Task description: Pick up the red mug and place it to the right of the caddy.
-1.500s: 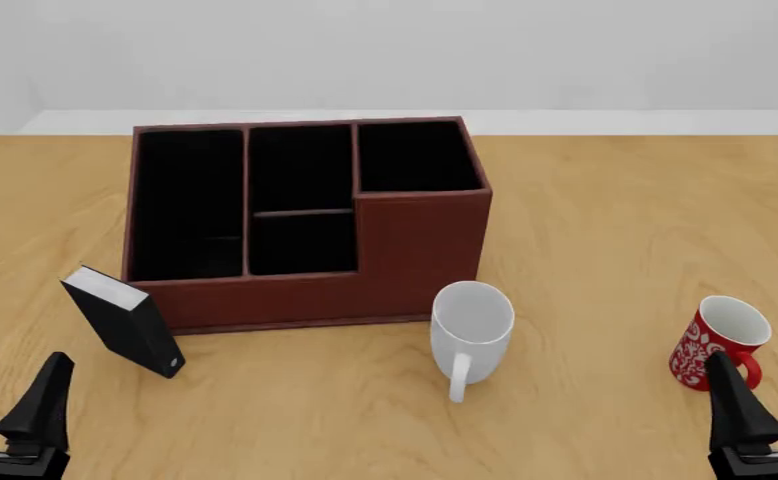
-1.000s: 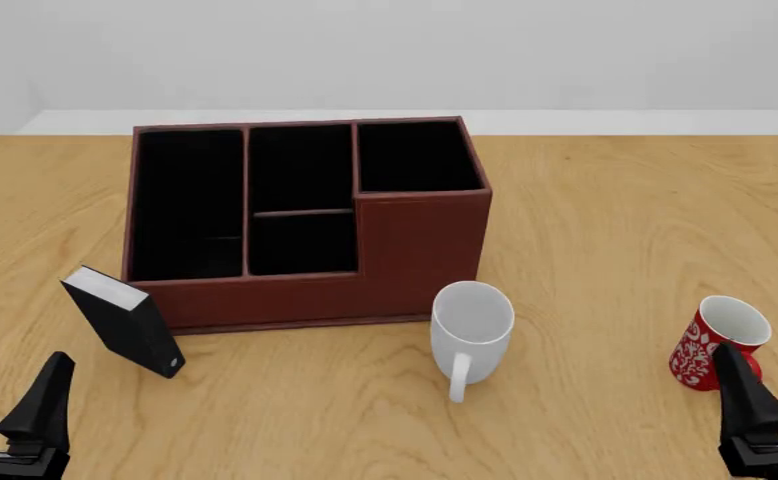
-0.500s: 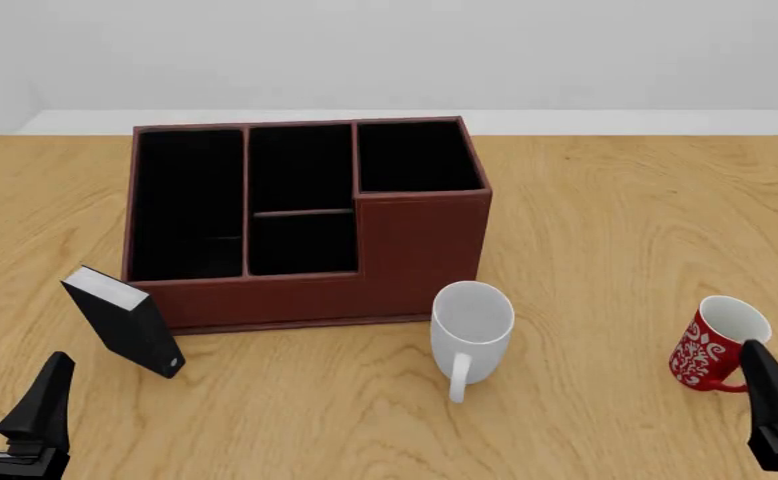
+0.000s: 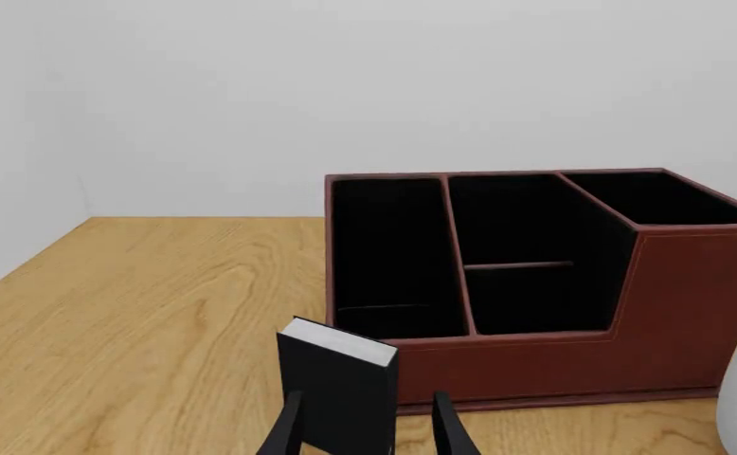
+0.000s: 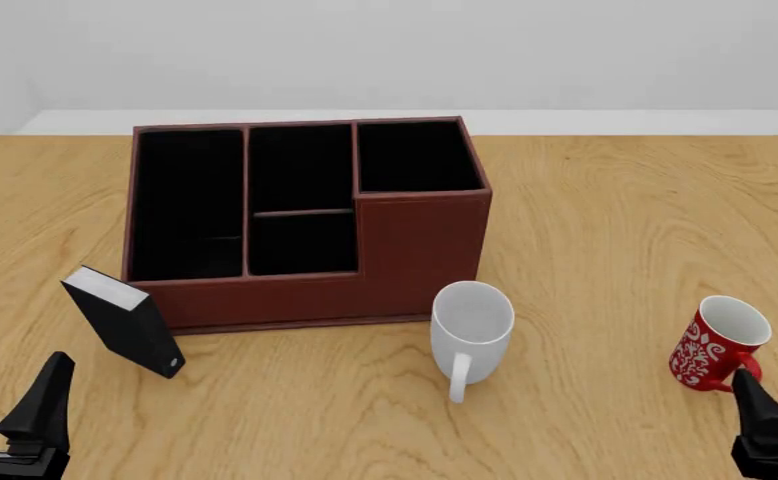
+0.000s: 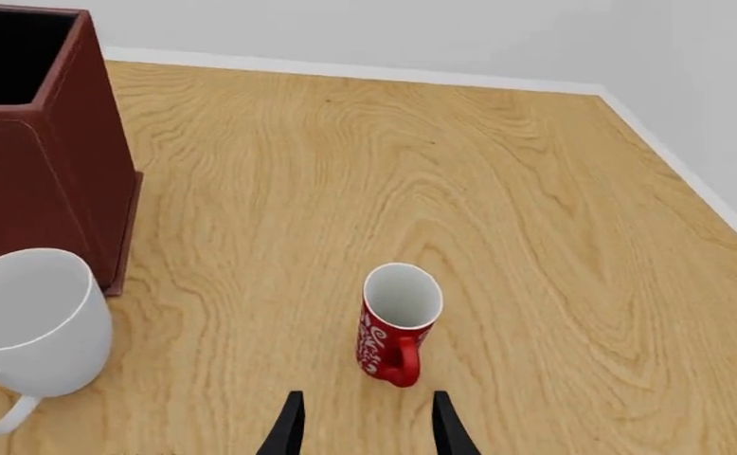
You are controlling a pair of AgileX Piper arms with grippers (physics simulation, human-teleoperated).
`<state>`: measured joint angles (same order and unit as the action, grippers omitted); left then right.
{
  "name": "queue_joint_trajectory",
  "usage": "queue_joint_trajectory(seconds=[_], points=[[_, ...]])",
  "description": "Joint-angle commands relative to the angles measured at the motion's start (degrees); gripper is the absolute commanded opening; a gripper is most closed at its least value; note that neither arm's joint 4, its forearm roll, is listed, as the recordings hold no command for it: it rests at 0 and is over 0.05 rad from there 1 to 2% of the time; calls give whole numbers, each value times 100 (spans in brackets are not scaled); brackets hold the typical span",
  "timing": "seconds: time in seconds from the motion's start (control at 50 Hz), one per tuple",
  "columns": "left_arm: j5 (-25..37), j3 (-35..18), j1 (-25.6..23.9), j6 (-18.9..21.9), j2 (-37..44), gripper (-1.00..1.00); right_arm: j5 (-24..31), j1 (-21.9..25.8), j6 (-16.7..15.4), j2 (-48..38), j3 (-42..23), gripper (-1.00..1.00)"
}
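On the wooden table (image 5: pixel 603 210), near its right front corner: the red mug (image 5: pixel 716 345), upright, white inside, white swirly pattern on the side, handle turned toward the arms' side. Not touched by anything. Well apart from the caddy (image 5: pixel 423 245), which stands further left and further back; dark reddish-brown walls, black-lined compartments, the right rear section taller than the others.

Between caddy and red mug, just in front of the caddy's right front corner: a plain white mug (image 5: pixel 471 330), upright, handle pointing to the front. Close to the caddy wall, but apart from it.

At the caddy's left front corner: a small black box (image 5: pixel 125 322) with white edge, standing upright; contact cannot be told.

At the lower right edge of the front view: the right gripper (image 6: pixel 362 425), just in front of the red mug, low, fingers spread, nothing between them. Seen from the right wrist: handle almost in line with the gap, fingertips short of the mug.

At the lower left edge: the left gripper (image 4: pixel 366 425), also spread and holding nothing, facing the black box.
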<state>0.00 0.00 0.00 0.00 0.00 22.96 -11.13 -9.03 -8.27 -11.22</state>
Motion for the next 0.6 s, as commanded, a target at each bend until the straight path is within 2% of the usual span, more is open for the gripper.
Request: queue_joint_trajectory(seconds=[0.02, 0.04, 0.12, 0.14, 0.28, 0.48, 0.52, 0.6], points=[[0, 0, 0, 0, 0, 100, -574, -455, -128, -441, 490, 100], [0, 0, 0, 0, 0, 100, -1232, -621, -188, -959, 657, 100], [0, 0, 0, 0, 0, 100, -1526, -655, -208, -1183, 717, 100], [0, 0, 0, 0, 0, 100, -2111, -710, -240, -1712, 762, 100], [0, 0, 0, 0, 0, 100, -2872, -750, -309, -2390, 827, 100], [0, 0, 0, 0, 0, 100, -3624, -699, -299, -3067, 977, 100], [0, 0, 0, 0, 0, 100, -4027, -677, -299, -3442, 1062, 100], [0, 0, 0, 0, 0, 100, -4406, -656, -282, -3839, 1113, 100]])
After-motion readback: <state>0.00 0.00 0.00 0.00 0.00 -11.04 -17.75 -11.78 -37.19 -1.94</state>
